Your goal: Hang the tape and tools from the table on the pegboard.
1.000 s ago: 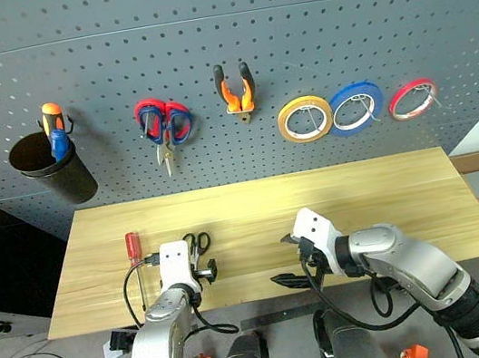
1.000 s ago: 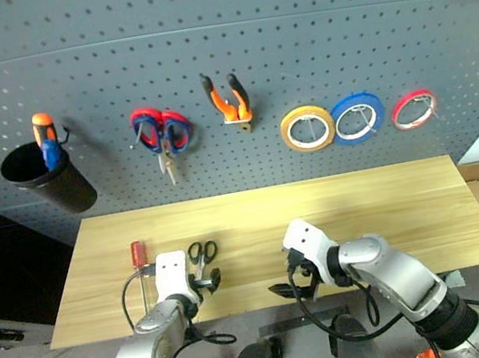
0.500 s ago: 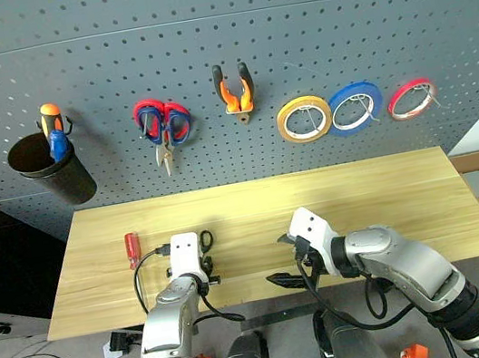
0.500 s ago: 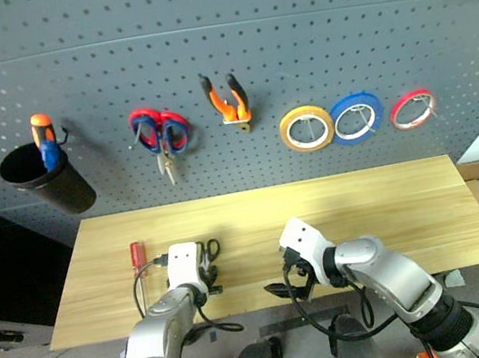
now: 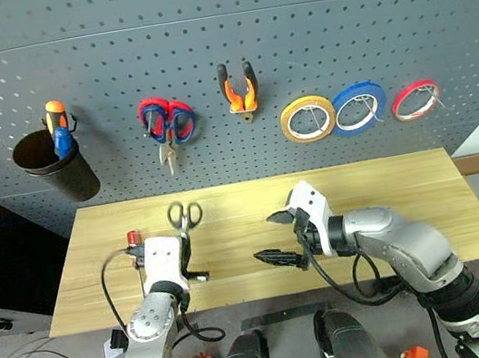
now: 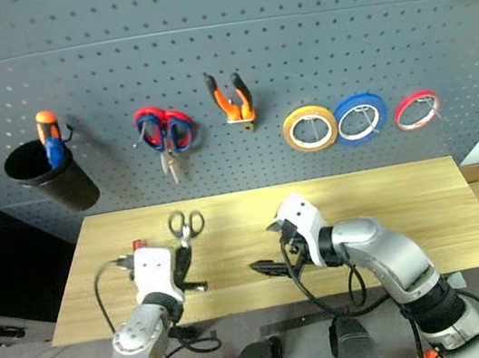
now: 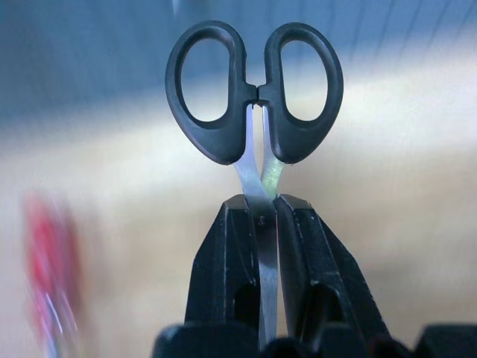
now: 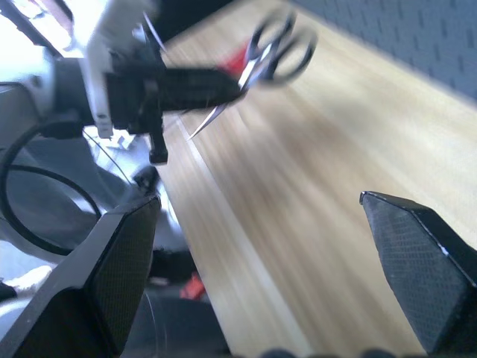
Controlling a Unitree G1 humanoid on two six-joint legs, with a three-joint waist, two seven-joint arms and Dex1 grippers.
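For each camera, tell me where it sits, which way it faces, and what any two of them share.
Head, both eyes: look forward and down at the pegboard and table; both arms show.
Left wrist: looks along the left gripper, jaws shut on the black-handled scissors.
Right wrist: looks along the right gripper, jaws open, over the table.
Shared: the right wrist view also shows the left gripper holding the scissors.
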